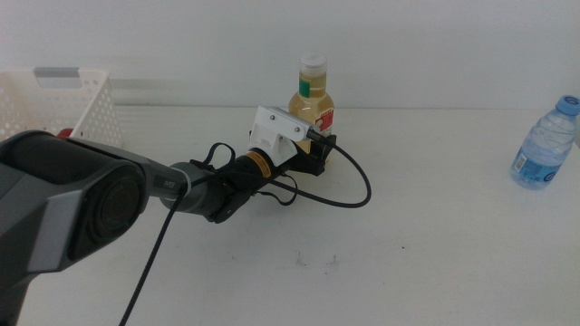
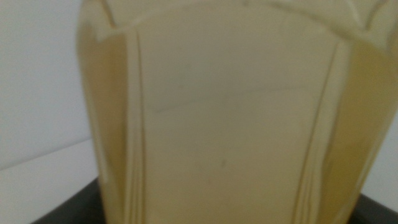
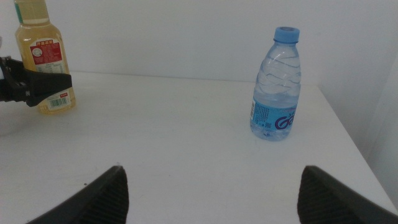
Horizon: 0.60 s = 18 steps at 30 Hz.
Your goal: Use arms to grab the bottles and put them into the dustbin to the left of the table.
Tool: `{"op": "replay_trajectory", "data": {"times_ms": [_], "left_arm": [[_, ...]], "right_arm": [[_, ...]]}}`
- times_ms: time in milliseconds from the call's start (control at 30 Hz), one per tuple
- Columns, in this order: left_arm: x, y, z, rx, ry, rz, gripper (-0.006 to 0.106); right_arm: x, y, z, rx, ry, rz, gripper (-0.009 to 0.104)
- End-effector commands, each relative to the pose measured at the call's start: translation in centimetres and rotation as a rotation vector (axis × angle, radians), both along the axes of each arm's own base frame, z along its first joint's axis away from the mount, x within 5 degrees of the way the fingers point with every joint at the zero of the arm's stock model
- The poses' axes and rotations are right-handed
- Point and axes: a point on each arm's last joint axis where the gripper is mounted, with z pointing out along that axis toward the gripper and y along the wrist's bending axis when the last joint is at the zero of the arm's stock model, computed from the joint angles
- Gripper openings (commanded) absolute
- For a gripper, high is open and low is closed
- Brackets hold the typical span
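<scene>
Left claw [image 1: 322, 149] reached in from the left over the white counter [image 1: 435, 235], white blocky body and black cable behind it, dark fingers set around the lower part of the yellow-liquid bottle [image 1: 313, 100]. In the right wrist view, one dark finger [image 3: 46, 82] laid across that bottle's lower label, against the plastic. Whether closed on the bottle, and any true squeeze, hard to judge. Bottle upright on the counter toward the back, white cap, red-and-white label, ribbed translucent walls filling the left wrist view [image 2: 230, 118] with pale amber panels and soft vertical ridges.

Right claw [image 3: 211, 186] raised above the counter, two dark jaws spread wide apart, nothing between them.

Clear water bottle [image 1: 546, 143] upright at the far right, well apart from the other, blue cap, rippled shoulders, blue-and-white label. White lattice dustbin [image 1: 63, 109] at the far left, grey strip on its rim, something red just visible inside it. Counter smooth, matte, a few small dark specks.
</scene>
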Motion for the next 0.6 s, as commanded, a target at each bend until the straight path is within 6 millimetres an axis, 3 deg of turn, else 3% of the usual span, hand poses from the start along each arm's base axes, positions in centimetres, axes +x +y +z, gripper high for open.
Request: {"op": "replay_trajectory", "data": {"times_ms": [0, 67, 267, 400, 567], "left_arm": [[0.2, -0.2, 0.1, -0.001, 0.006, 0.045, 0.083], [0.3, -0.1, 0.0, -0.013, 0.025, 0.073, 0.068], [0.1, 0.0, 0.6, -0.026, 0.045, 0.061, 0.002], [-1.5, 0.6, 3.4, 0.028, 0.073, 0.049, -0.002], [-5.1, 2.6, 7.2, 0.039, 0.107, 0.084, -0.002]], "right_arm": [[0.0, -0.1, 0.0, -0.013, -0.009, -0.008, 0.088], [0.0, -0.1, 0.0, -0.013, -0.009, -0.008, 0.088], [0.0, -0.1, 0.0, -0.013, -0.009, -0.008, 0.088], [0.0, -0.1, 0.0, -0.013, -0.009, -0.008, 0.088], [0.0, -0.1, 0.0, -0.013, -0.009, -0.008, 0.088]]}}
